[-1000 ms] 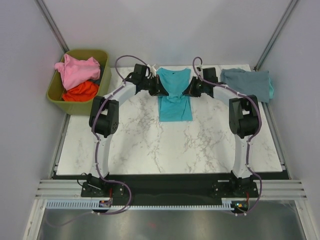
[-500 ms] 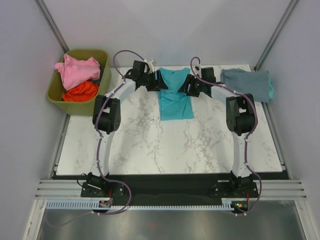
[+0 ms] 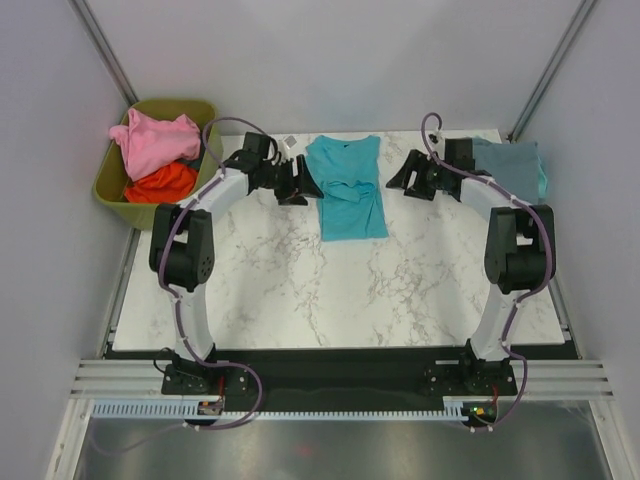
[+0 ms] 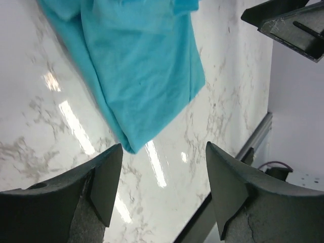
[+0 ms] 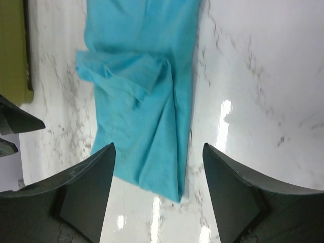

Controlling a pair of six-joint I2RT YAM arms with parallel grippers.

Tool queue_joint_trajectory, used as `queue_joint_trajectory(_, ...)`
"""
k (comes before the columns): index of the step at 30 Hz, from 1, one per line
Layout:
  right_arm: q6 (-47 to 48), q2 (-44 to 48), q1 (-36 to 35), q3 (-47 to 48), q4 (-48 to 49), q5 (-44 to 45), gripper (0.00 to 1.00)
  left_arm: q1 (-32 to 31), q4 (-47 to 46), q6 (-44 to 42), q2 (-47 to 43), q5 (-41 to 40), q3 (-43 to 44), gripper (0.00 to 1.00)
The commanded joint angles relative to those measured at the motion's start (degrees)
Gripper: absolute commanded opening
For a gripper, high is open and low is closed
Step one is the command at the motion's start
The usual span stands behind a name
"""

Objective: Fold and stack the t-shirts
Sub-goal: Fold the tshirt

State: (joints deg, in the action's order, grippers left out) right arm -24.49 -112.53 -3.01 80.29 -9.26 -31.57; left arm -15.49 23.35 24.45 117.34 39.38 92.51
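Note:
The teal t-shirt (image 3: 345,190) lies folded into a narrow strip at the back middle of the marble table, sleeves tucked in and a few creases across its middle. My left gripper (image 3: 298,183) hovers just off its left edge, open and empty. My right gripper (image 3: 400,178) hovers off its right edge, also open and empty. The left wrist view shows the teal t-shirt (image 4: 136,71) beyond the left gripper (image 4: 163,152), whose jaws stand wide. Through the right gripper (image 5: 158,149) I see the teal t-shirt (image 5: 142,101) and its lower hem. A grey-blue t-shirt (image 3: 505,165) lies folded at the back right corner.
An olive-green bin (image 3: 205,115) stands on the table's back left corner, holding a pink t-shirt (image 3: 155,140) and an orange-red t-shirt (image 3: 160,182). The marble table (image 3: 300,310) stretches toward the arm bases. The right arm's wrist partly covers the grey-blue shirt's left edge.
Both grippers were shut on the teal t-shirt's sides; they have opened, let it go and drawn outward, left to the left, right to the right. The shirt stays folded.

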Motion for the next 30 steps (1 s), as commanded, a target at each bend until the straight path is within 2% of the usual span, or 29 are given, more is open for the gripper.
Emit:
queue_joint_trajectory(1,1.12,1.17,-0.69,-5.91,-3.49,-5.86,0.77,0.10,-0.85,5.69,-2.20,5.36,-7.67,0.74)
queue_joint_trajectory(7,-0.21,0.38,-0.69,-10.41,-3.66,-8.50,0.75,-0.07,-2.70,8.60,-0.54,5.80,-12.09,0.75)
queue_joint_trajectory(14,0.76,-1.55,-0.77,-9.54,-5.42,-10.35,0.73,-1.47,-3.67,10.18,3.07,4.75,-10.95,0.75)
queue_joint_trajectory(24,-0.29,-4.27,-0.77,-9.36,-5.95,-11.76,0.70,-4.90,-4.98,12.47,6.84,4.92,-10.07,0.67)
queue_joint_trajectory(30,-0.38,-4.98,-0.86,-9.71,-6.13,-12.20,0.68,-5.26,-4.90,12.21,8.08,4.22,-8.49,0.66)
